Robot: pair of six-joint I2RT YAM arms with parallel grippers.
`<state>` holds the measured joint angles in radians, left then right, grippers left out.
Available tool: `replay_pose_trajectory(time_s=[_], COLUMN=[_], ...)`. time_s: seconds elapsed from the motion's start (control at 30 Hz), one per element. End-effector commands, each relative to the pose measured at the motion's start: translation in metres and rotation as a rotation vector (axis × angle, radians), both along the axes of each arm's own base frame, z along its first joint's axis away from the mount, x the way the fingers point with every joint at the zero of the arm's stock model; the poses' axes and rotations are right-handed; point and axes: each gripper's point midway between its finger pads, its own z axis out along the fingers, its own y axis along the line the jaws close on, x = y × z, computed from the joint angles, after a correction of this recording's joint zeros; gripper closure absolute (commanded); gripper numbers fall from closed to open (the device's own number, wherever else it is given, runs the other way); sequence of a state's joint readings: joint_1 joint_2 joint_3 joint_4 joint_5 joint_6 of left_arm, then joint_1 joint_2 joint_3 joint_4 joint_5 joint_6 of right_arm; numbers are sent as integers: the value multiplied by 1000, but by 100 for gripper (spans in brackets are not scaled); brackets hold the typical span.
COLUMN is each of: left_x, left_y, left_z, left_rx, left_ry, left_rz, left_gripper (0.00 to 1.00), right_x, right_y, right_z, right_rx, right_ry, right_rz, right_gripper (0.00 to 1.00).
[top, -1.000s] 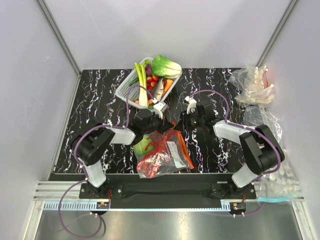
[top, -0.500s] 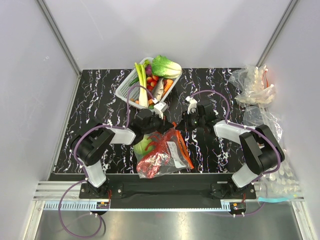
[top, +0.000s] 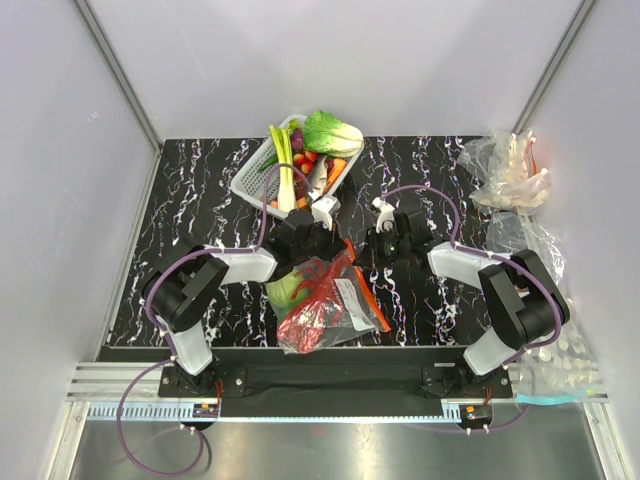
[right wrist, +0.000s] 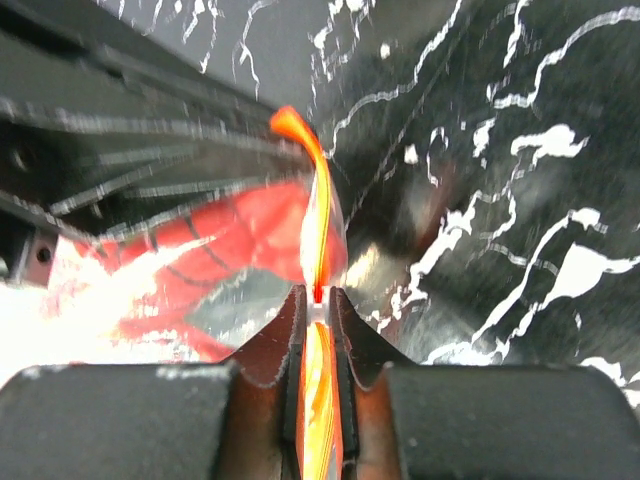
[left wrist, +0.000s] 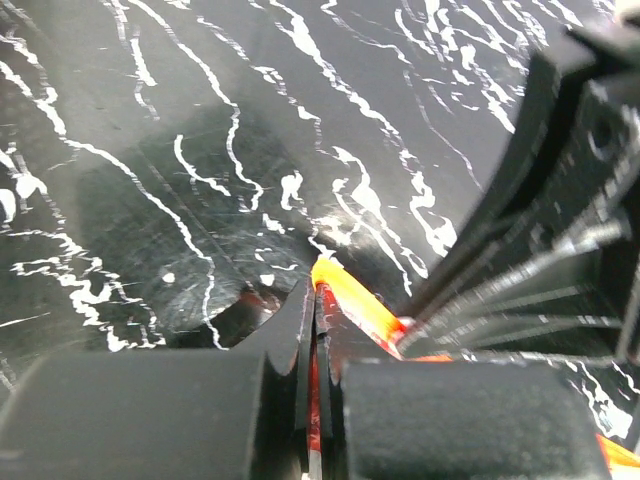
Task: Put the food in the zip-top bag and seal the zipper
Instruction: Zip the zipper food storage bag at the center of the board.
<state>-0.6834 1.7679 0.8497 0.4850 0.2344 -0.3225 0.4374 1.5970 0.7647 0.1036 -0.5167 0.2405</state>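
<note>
The clear zip-top bag (top: pixel 335 305) hangs just above the table's near middle. Inside it are the red lobster (top: pixel 318 285) and the pale green cabbage (top: pixel 285 293). Its red-orange zipper (top: pixel 368 298) runs from the top corner down the right edge. My left gripper (top: pixel 336 246) is shut on the zipper's top end (left wrist: pixel 352 300), its jaws pressed flat on the strip. Close beside it, my right gripper (top: pixel 359 251) is shut on the same zipper (right wrist: pixel 318 225). The lobster (right wrist: pixel 225 245) shows through the plastic in the right wrist view.
A white basket (top: pixel 246 181) at the back holds a leek (top: pixel 285 168), bok choy (top: pixel 331 132) and other toy vegetables. A wrinkled clear plastic heap (top: pixel 506 172) lies at the back right, with more clear bags (top: pixel 545 255) along the right edge.
The right gripper has closed on the zipper beside the left gripper. The left gripper has shifted slightly right and back, taking the bag's top corner with it.
</note>
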Motion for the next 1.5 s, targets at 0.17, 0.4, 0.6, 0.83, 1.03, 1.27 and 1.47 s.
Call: replay_pose_trajectory(time_s=[0.17, 0.4, 0.6, 0.83, 1.03, 1.27, 1.47], left_x=[52, 67, 88, 100, 100, 79, 63], left_y=[17, 24, 54, 71, 78, 88, 136], left_z=[29, 23, 32, 47, 55, 96, 145], left_rx=[53, 101, 97, 78, 63, -20, -68], left_ry=[-149, -160, -167, -187, -197, -250, -301], left_rz=[170, 208, 281, 318, 334, 352, 555], left_gripper=[100, 100, 100, 100, 100, 100, 100], right_x=[-45, -57, -77, -108, -130, -110, -50], right_y=[-13, -28, -29, -34, -39, -39, -25], right_z=[7, 12, 19, 38, 47, 68, 108], right_rx=[-13, -86, -65, -40, -37, -27, -47], right_ry=[162, 208, 249, 290, 337, 226, 51], right_rz=[0, -60, -58, -63, -101, -140, -166], right_gripper=[100, 100, 100, 100, 100, 100, 100])
